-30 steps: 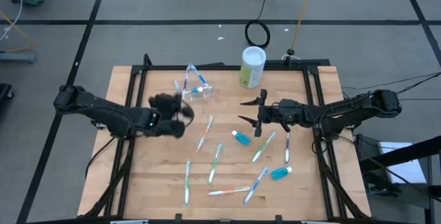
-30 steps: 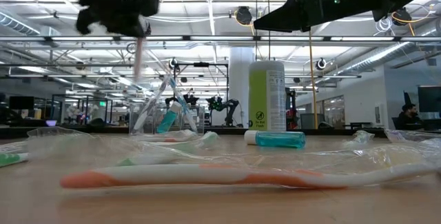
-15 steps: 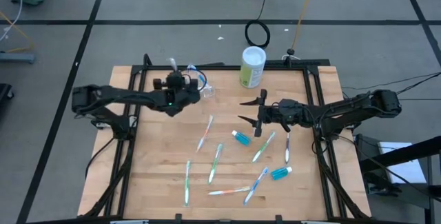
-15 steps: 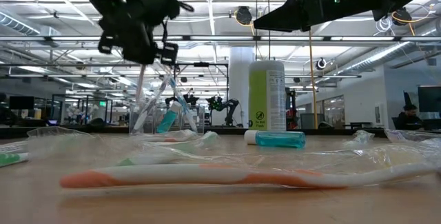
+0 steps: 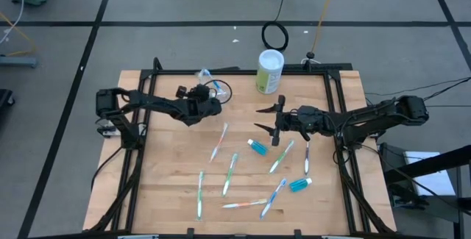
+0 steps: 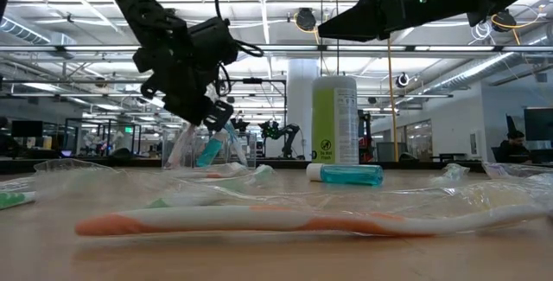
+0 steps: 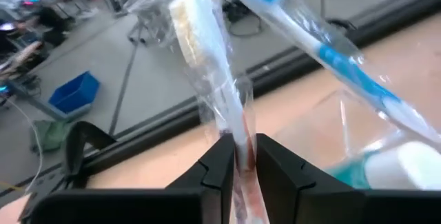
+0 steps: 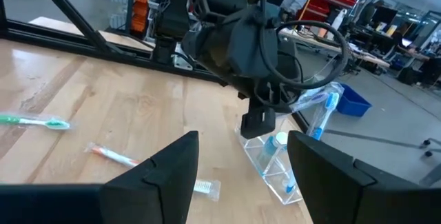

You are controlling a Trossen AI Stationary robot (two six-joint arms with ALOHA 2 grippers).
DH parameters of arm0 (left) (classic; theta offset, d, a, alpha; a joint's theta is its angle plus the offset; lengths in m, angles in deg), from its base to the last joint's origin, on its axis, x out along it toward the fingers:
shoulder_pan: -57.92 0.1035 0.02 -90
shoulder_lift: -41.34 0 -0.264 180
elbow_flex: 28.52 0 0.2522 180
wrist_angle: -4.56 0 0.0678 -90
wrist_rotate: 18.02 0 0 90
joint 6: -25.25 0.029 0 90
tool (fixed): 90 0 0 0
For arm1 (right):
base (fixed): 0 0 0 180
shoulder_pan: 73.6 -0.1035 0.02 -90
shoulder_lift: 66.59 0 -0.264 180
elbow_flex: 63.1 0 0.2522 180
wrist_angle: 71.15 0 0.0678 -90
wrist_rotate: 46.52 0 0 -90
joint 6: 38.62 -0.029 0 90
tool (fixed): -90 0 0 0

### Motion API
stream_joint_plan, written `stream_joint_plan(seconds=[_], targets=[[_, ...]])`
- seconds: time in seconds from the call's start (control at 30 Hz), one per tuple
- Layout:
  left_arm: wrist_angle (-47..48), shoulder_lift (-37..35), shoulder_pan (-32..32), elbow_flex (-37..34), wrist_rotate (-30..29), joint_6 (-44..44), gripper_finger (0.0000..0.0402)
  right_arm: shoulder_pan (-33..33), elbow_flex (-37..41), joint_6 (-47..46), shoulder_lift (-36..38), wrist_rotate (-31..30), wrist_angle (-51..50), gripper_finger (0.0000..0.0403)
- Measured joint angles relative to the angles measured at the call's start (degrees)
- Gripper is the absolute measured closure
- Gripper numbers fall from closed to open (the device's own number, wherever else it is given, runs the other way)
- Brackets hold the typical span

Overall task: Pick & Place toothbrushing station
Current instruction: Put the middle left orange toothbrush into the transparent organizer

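Swinging across to clear holder [image 5: 213, 92]: left gripper [image 5: 208, 106] pinching wrapped toothbrush [image 7: 207, 52], seemingly lowering in; several lying loose still.

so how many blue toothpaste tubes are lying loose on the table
2: one short blue toothpaste tube near the table's middle by the right tool, another toward the front right. More may sit hidden in the clear holder.
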Motion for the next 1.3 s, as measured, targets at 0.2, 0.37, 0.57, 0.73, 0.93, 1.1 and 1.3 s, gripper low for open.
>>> stream_joint_plan(seconds=[0.2, 0.37, 0.57, 0.73, 0.93, 1.1, 1.3], targets=[[0.08, 0.0, 1.28, 0.0, 1.28, 0.92, 0.0335, 0.0, 0.0, -1.05, 0.0, 0.0, -0.4, 0.0188], [0.23, -0.04, 1.86, 0.8, 4.64, 5.74, 0.0335, 0.0, 0.0, -1.8, 0.0, 0.0, -0.36, 0.0188], [0.28, 0.01, 1.24, 4.57, 6.48, 12.52, 0.0335, 0.0, 0.0, -1.73, 0.0, 0.0, -0.36, 0.0188], [0.4, 0.0, 0.98, 5.99, 6.59, 13.78, 0.0334, 0.0, 0.0, -1.69, 0.0, 0.0, -0.65, 0.0188], [3.05, -0.02, 4.12, 6.01, 8.34, 13.98, 0.0334, 0.0, 0.0, -1.67, 0.0, 0.0, -1.01, 0.0188], [3.38, -0.02, 6.96, 6.03, 13.94, 13.84, 0.0334, 0.0, 0.0, -1.67, 0.0, 0.0, -1.02, 0.0188], [4.03, -0.02, 7.96, 6.03, 15.88, 13.85, 0.0334, 0.0, 0.0, -1.67, 0.0, 0.0, -1.04, 0.0188]])
